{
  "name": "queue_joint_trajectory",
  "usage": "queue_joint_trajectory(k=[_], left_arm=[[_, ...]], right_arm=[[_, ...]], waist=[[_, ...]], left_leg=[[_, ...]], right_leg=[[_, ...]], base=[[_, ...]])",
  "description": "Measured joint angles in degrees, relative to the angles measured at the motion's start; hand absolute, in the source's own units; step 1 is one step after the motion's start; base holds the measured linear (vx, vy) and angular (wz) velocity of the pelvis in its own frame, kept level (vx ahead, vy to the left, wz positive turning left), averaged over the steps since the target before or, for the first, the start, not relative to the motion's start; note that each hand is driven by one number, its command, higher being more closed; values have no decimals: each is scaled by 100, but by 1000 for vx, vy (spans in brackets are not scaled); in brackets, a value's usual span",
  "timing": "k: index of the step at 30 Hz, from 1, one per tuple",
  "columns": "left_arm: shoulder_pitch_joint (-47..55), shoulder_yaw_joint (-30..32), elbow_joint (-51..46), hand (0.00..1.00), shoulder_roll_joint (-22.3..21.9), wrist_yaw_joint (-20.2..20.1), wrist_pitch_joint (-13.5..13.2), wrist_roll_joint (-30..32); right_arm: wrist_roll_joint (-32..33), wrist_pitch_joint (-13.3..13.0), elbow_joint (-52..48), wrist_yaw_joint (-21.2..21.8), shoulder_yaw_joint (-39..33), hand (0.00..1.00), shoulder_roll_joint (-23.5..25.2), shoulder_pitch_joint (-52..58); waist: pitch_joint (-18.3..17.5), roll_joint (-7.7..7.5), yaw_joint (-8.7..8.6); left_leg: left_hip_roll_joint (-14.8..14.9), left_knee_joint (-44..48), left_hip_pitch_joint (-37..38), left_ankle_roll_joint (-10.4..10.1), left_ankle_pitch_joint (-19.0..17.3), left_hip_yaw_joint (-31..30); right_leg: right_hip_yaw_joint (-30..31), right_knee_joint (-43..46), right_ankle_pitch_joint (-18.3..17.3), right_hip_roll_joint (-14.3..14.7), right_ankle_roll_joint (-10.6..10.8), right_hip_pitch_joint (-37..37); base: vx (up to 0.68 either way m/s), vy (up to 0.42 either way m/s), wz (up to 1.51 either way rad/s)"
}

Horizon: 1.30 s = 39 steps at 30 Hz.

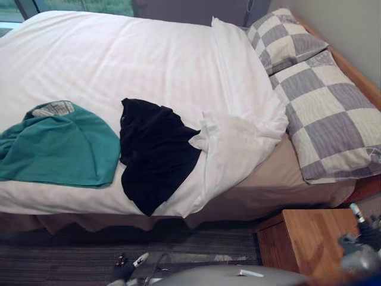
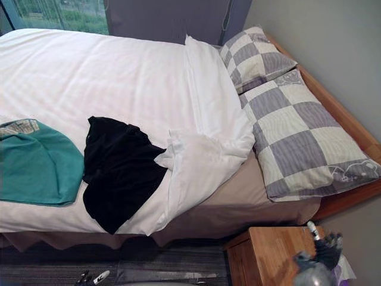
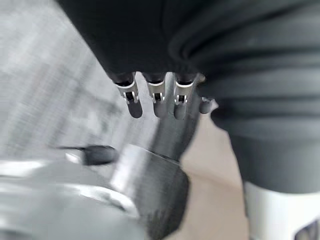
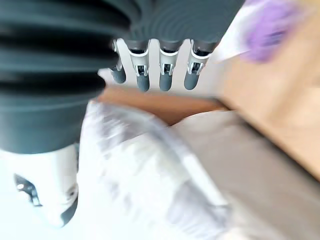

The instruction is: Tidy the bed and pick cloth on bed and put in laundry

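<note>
Lying untouched on the bed (image 1: 280,173), the black cloth (image 1: 152,155) and teal cloth (image 1: 59,146) await pickup, and the white duvet (image 1: 119,59) is rumpled at one corner. The left hand (image 3: 156,97) and right hand (image 4: 166,75) hang empty, fingers relaxed; everything seems left to do.

Green cloth (image 1: 59,146): 9 o'clock side cut off by the frame edge.
Black cloth (image 1: 152,158): 3 o'clock edge hidden under folded duvet (image 1: 238,140) corner.
Nightstand (image 2: 271,256): 6 o'clock part cut off by frame edge.
Purple item (image 4: 272,22): blurred, kind cannot be told.
Floor (image 3: 40,75): blurred streaks.
</note>
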Motion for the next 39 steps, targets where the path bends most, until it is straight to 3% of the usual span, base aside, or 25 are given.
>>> queue_joint_trajectory(k=[3,6,11,14,18,22,30,35,39], left_arm=[[93,-15,0,0,30,-50,4,-1],[117,-210,-9,0,155,-55,8,-2],[108,-245,-146,0,257,-121,28,-13],[15,-246,-277,0,306,-140,30,-56],[-142,-247,-497,0,408,-160,30,-181],[-281,-230,-701,0,650,-158,9,-246],[-345,-223,-798,0,693,-170,-27,-369],[-584,-226,-830,0,691,-288,-43,-388],[-658,-250,-912,0,691,-286,-65,-388]], right_arm=[[-776,211,-169,-192,268,0,-305,-479],[-1450,580,-367,-221,813,0,-552,-1082],[-1945,981,-401,-234,1485,0,-784,-2032],[-2152,1156,-386,-285,1803,0,-882,-2644],[-2307,1289,-364,-347,2128,0,-1060,-3520],[-2446,1311,-329,-333,2508,0,-1407,-4181],[-2819,1337,-210,-163,3048,0,-1461,-4932],[-3211,1735,-47,57,3321,0,-1600,-5034],[-3372,1893,123,68,3393,0,-1767,-5038]], waist=[[26,41,4],[99,95,18],[371,21,53],[672,-27,198],[1100,-36,252],[1393,-35,484],[1743,-15,620],[2103,42,645],[2124,67,625]], left_leg=[[-39,0,-90,36,33,-154],[-50,1,-206,54,67,-306],[-59,23,-454,76,145,-570],[-27,41,-630,107,185,-657],[-11,257,-1003,169,227,-805],[-27,521,-1292,271,161,-913],[-131,744,-1682,339,118,-1061],[-135,902,-1870,363,135,-1143],[-148,902,-2069,390,212,-1141]], right_leg=[[-94,-1,5,-36,-4,-10],[-119,-7,7,-38,-8,-36],[-114,-10,53,-32,-78,-129],[-95,-25,222,6,-138,-264],[-76,-99,577,12,-148,-454],[-63,-123,832,-24,-112,-546],[-58,-121,856,-129,-102,-748],[-68,-120,847,-126,-106,-821],[-55,-115,842,-137,-110,-1027]], base=[[-24,4,22],[11,-3,21],[36,-4,30],[27,24,19],[13,66,26],[18,79,21],[-4,44,10],[-41,12,5],[-23,4,0]])
